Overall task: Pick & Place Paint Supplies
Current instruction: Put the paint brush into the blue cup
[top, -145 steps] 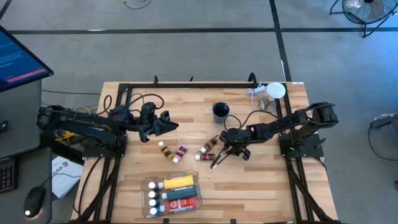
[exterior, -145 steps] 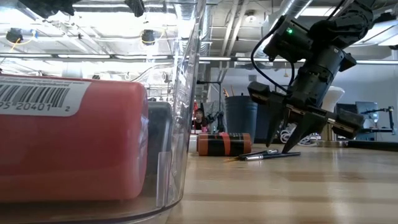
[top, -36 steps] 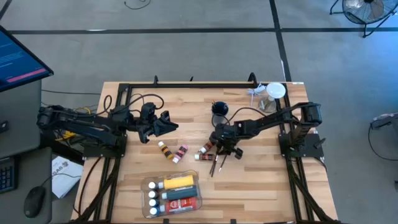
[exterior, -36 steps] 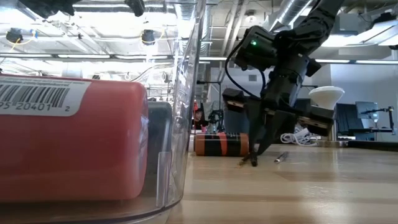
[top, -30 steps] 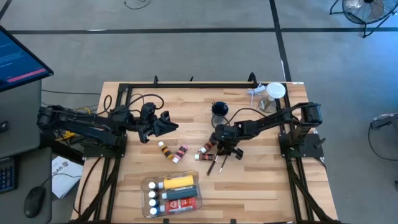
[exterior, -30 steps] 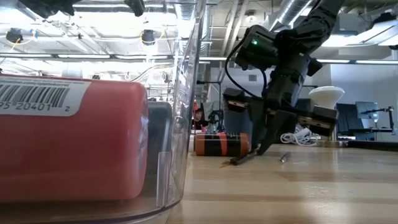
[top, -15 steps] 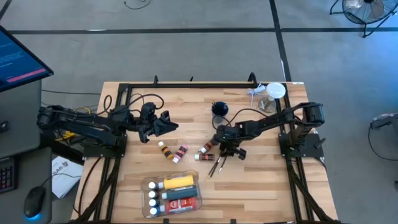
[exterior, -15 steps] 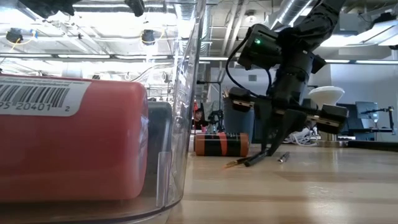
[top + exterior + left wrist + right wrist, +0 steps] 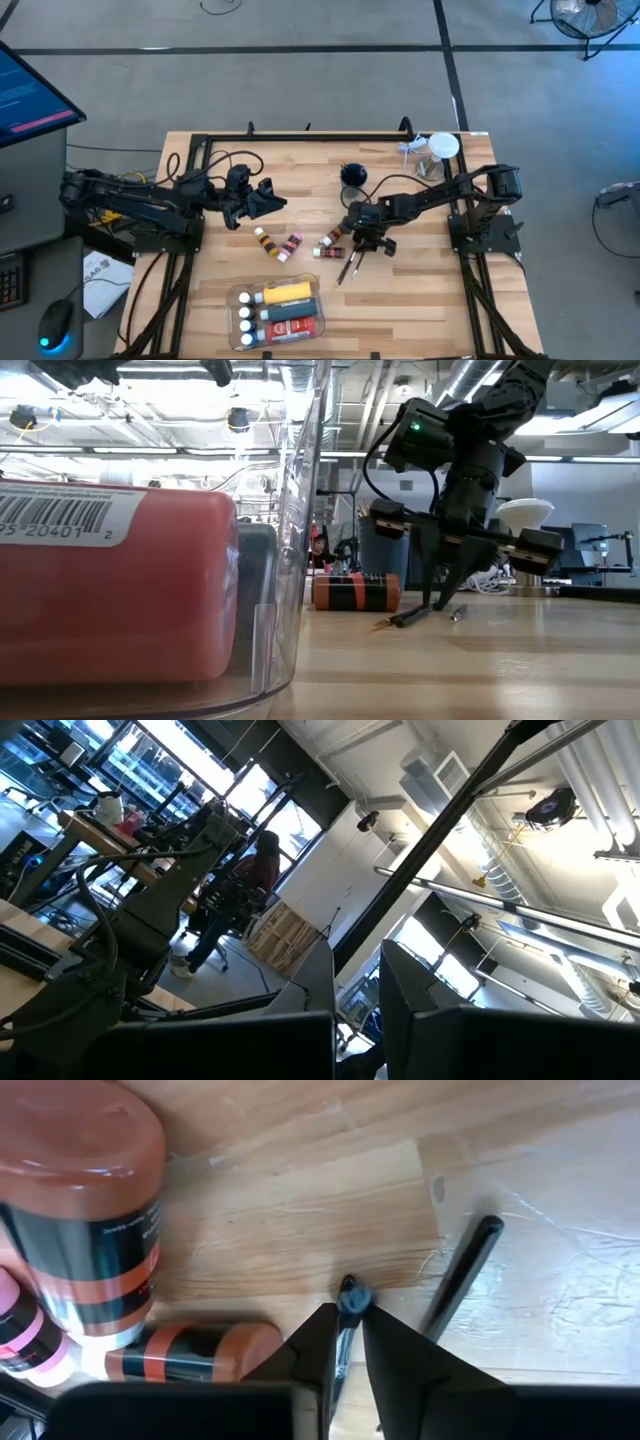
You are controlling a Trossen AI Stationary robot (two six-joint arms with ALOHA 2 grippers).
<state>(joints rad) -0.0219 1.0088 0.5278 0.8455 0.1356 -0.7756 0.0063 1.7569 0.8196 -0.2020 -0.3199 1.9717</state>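
two dark arms work at a wooden bench (image 9: 420, 300). the right tool (image 9: 361, 243) is down near the bench's middle, its fingers (image 9: 318, 1342) nearly together and around the end of a thin dark brush (image 9: 349, 1297), not yet closed on it; in the low view that brush slants from the tool's tips down to the wood. a second brush (image 9: 462, 1275) lies flat just beside it, untouched. from above the two brushes show as a dark pair running out from under the tool toward the near edge.

close beside the tool lie two small orange-and-black paint tubes (image 9: 334, 239), touching each other. further left, well apart, rest a red-and-yellow tube (image 9: 265, 240) and a pink one (image 9: 292, 243). near the front edge sits a clear tray (image 9: 276, 312), already holding a yellow bottle (image 9: 287, 292), a blue tube, a red tube and white-capped bottles. behind the tool stands a dark cup (image 9: 353, 176); a clear jar with a white lid (image 9: 442, 148) is at the far right corner.

the left tool (image 9: 270, 199) hangs idle over the bench's left side, its fingers together and holding nothing.

the step in hand appears to be picking up a brush. the fingers are still slightly open, at the very end, so the next move likely calls for a firm pinch before a slow lift.
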